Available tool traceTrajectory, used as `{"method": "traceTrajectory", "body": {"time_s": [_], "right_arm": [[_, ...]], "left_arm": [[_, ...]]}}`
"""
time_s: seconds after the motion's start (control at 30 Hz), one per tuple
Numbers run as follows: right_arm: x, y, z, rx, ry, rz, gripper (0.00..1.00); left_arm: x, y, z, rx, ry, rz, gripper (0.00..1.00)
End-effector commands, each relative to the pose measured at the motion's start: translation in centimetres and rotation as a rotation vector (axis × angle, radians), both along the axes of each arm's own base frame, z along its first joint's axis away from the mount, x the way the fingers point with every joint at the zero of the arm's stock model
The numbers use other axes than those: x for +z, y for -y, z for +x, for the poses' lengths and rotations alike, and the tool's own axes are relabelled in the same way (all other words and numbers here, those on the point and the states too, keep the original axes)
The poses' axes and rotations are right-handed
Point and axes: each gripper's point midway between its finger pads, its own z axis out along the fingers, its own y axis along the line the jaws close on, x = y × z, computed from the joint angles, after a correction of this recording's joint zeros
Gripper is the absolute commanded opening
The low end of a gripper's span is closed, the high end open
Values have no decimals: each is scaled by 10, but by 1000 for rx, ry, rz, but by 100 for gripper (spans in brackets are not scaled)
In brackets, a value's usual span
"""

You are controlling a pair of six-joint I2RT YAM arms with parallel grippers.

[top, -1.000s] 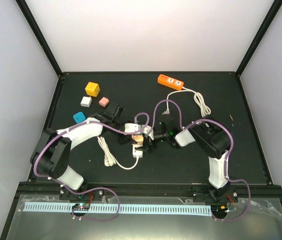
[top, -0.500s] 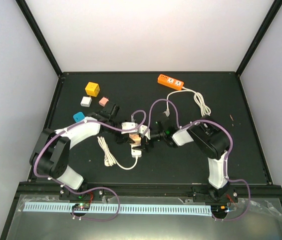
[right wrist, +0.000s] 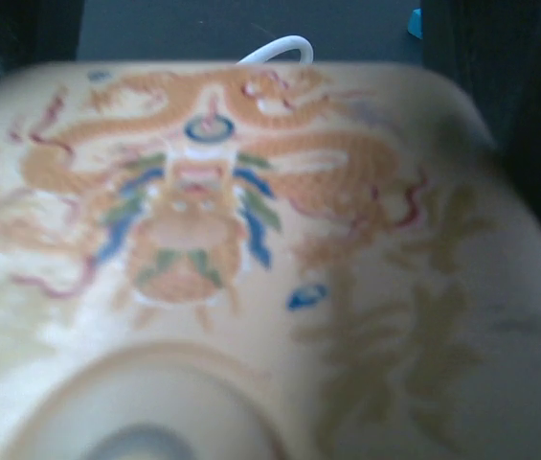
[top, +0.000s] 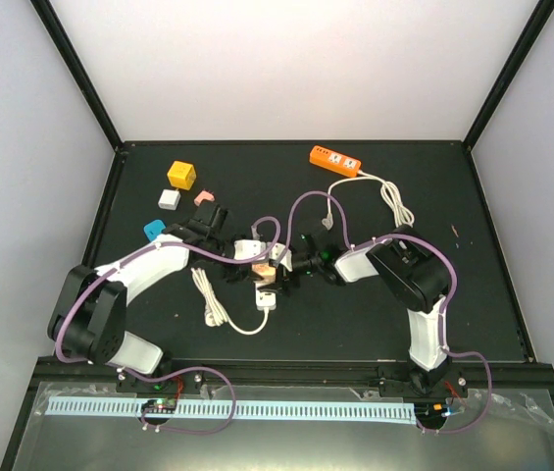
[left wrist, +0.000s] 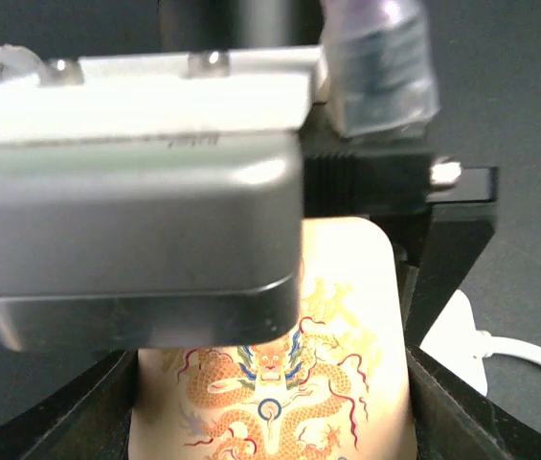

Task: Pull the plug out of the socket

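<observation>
Near the middle of the black surface [top: 473, 294], the two arms meet over a cream socket block printed with a dragon [top: 269, 274]. A white power strip sticks out in front from under the socket block, and its white cable [top: 220, 314] loops off to the left. From above, I cannot tell whether the block is still seated.

The left gripper [left wrist: 270, 383] pinches the socket block, with a black finger pressed against each side. The white power strip's end shows past the right-hand finger.

The right gripper [top: 288, 271] is at the block's other side. Its wrist camera is so close that the dragon face fills the view, with dark shapes only at the edges. Whether it is clamped or spread I cannot tell.

Well apart at the back are an orange power strip [top: 335, 160], a yellow cube [top: 181, 176], a white cube [top: 169, 198], a pink block [top: 203, 197] and a blue cube [top: 155, 230].
</observation>
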Motion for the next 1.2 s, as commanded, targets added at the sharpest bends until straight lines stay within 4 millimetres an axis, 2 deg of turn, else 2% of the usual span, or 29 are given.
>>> {"method": "traceTrajectory", "body": {"time_s": [0.0,0.23,0.53,0.67,1.03,1.17], "right_arm": [[-63,27,-10,-39,-60,-208,97],[-60,26,-11,-39,-59,-194,98],[-54,25,-12,-38,-52,-166,99],[-54,25,-12,-40,-55,-165,99],[-49,24,-11,-45,-50,-147,100],[-48,23,-12,-40,-51,-142,100]], "left_arm": [[28,10,-4,-52,24,-108,19],[28,1,-1,-39,32,-81,17],[35,-32,5,25,52,-17,17],[48,-49,11,71,97,4,16],[71,-113,56,203,250,227,18],[65,-141,75,226,324,400,19]]}}
